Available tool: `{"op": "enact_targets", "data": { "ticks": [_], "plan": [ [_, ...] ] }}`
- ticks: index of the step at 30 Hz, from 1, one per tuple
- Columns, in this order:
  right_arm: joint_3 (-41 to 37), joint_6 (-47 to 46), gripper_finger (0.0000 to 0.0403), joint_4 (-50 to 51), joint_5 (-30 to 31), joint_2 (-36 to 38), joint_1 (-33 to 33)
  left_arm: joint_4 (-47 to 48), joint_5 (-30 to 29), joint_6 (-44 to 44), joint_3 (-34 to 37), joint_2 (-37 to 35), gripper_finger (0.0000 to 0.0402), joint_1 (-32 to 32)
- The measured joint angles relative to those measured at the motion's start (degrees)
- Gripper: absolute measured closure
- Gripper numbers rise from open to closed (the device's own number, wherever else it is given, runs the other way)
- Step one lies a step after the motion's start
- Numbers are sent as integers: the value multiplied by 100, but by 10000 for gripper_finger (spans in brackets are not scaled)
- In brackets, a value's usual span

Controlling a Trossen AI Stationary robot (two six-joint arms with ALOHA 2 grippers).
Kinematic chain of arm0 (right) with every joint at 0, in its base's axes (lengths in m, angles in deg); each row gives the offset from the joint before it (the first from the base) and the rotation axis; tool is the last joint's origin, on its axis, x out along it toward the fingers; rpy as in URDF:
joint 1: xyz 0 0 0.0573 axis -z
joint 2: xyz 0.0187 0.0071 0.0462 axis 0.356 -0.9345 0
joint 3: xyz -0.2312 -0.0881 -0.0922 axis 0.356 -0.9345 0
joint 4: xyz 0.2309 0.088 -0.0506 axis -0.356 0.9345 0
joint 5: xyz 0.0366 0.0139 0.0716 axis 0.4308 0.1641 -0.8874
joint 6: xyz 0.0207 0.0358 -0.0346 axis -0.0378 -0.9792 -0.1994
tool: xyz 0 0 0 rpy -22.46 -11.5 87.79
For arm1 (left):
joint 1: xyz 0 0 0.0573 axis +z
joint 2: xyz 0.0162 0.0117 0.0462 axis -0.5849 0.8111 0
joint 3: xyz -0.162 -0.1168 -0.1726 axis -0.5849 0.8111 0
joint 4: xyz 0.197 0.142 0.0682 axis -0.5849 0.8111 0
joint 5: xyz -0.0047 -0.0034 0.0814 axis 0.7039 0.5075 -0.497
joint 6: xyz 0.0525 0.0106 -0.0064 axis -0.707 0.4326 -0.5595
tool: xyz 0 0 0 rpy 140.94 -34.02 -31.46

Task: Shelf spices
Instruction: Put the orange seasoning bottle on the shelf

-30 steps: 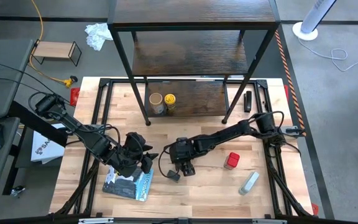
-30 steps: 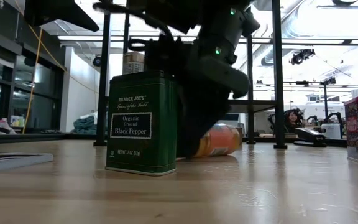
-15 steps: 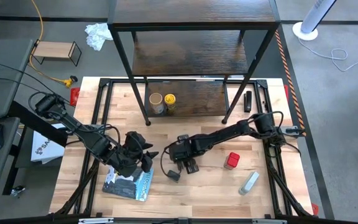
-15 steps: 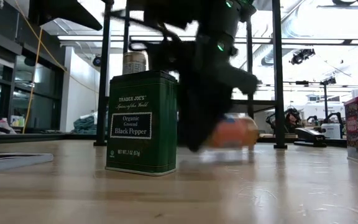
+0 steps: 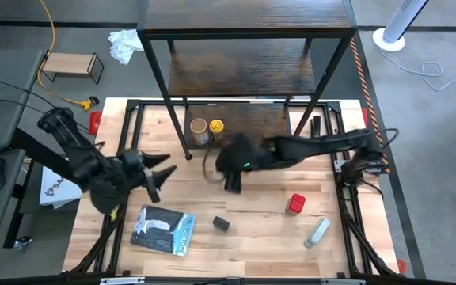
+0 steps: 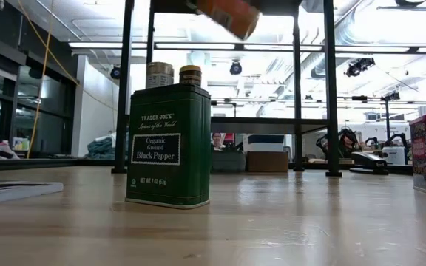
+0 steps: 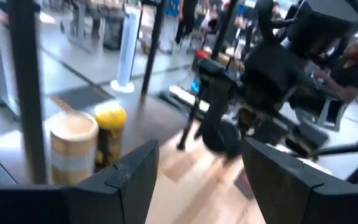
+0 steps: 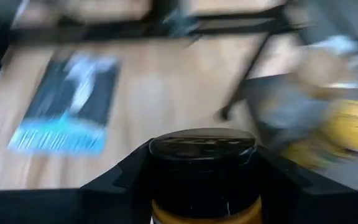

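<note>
The shelf (image 5: pixel 244 71) of dark boards stands at the table's far side. A tan-lidded jar (image 5: pixel 199 130) and a yellow-lidded jar (image 5: pixel 216 127) stand on its lowest board. My right gripper (image 5: pixel 229 176) is in front of the shelf, shut on an orange-brown jar with a black lid (image 8: pixel 202 146), which shows high up in the low view (image 6: pixel 228 15). A red container (image 5: pixel 294 204) and a small dark pepper tin (image 5: pixel 222 224) stand on the table. My left gripper (image 5: pixel 158 169) is open at the table's left, with nothing between its fingers (image 7: pixel 129 180). My right gripper pinches the orange-brown jar between its two fingers (image 8: pixel 120 180), one on each side of the jar's top end just under the black lid (image 8: pixel 166 186). The jar is lifted well clear of the table and is tilted in the low view.
A flat blue-grey packet (image 5: pixel 163 231) lies near the table's front left. A grey-white tube (image 5: pixel 317 232) lies at the front right. The shelf's thin black legs (image 5: pixel 187 150) stand on the table. A small light-wood rack (image 5: pixel 71 65) sits on the floor beyond the table.
My right gripper has risen steeply and gone toward the shelf, lifting the orange-brown jar, which lay on its side on the table, high and clear. My left gripper has risen from over the packet, swung toward the table's left edge and turned.
</note>
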Motion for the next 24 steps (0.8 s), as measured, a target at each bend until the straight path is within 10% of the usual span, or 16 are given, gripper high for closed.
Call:
{"op": "enact_targets", "data": {
  "ticks": [6,13,24],
  "plan": [
    [-2187,-1590,208,-2254,1591,1575,92,42,-314,-577,-4,-238,176,-56],
    [-5242,-2510,208,-7445,3293,2145,-65,59,-307,-579,-4,-104,176,-28],
    [-5397,-633,208,-8837,4130,1042,288,958,-136,-575,-4,99,183,286]
  ]
}}
